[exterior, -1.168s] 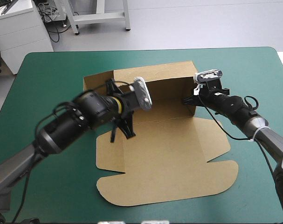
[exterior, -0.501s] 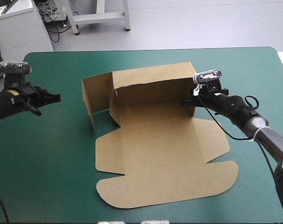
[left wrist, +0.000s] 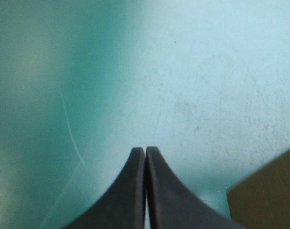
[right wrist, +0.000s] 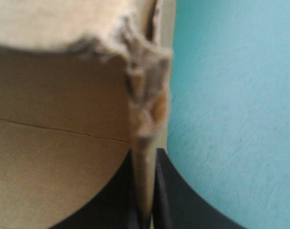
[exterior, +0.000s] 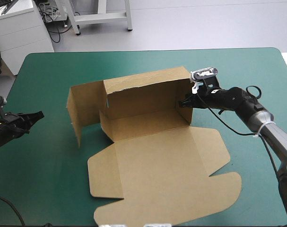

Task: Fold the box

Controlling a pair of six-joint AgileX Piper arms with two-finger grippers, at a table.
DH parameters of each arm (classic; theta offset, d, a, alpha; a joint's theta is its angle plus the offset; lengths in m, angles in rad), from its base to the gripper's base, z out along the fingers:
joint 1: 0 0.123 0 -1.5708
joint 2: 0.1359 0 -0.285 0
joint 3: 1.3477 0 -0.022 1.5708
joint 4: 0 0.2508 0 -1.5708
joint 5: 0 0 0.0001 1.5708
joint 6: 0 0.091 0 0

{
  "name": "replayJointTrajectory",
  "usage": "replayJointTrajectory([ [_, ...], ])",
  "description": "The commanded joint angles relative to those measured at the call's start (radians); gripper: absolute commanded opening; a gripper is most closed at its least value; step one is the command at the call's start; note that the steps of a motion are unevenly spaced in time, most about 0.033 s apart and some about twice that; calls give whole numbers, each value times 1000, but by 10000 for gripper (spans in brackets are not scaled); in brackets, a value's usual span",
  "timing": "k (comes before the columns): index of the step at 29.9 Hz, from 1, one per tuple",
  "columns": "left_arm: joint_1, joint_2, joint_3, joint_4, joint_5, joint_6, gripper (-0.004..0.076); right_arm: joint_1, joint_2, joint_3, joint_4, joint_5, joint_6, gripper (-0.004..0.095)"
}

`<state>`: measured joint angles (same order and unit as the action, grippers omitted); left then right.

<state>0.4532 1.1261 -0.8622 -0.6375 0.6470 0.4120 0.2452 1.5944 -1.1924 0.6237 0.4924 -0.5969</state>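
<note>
Two pairs of black fingers, both pressed together: my right gripper (right wrist: pixel 145 155) pinches the raised right wall of the brown box (exterior: pixel 157 161), while my left gripper (left wrist: pixel 145 150) is closed on nothing over the teal-green desk (exterior: pixel 48 179) near its left edge. The box sits mid-desk, back wall upright, lid flat.

The box (exterior: pixel 157 175) is seen as a cut sheet of brown board, half raised, near the middle of the desk (exterior: pixel 44 179). A long back wall is stood upright along the far side, with a short wall upright at its right end — that corner, ragged along its top, is pinched in the jaws of the right gripper (exterior: pixel 181 104). At the left end a flap is stood on edge, swung outward. The wide lid panel is laid flat toward the near edge.
</note>
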Motion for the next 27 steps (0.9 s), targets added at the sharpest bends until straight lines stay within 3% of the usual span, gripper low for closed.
replayJointTrajectory([
  [1,3,-11,-28,-58,-62,2,-32,-2,-42,-177,-278,210,349,-21],
  [2,3,-11,-28,-58,-64,-9,-32,-2,-42,-234,-370,279,457,-21],
  [5,3,-11,-28,-61,-72,-21,-32,-2,-42,-340,-490,441,597,-21],
  [15,3,-11,-27,-62,-75,-56,-32,-2,-19,-397,-493,730,698,-21],
  [27,3,-11,-27,-62,-64,-56,-32,-2,61,-393,-576,674,697,-22],
])
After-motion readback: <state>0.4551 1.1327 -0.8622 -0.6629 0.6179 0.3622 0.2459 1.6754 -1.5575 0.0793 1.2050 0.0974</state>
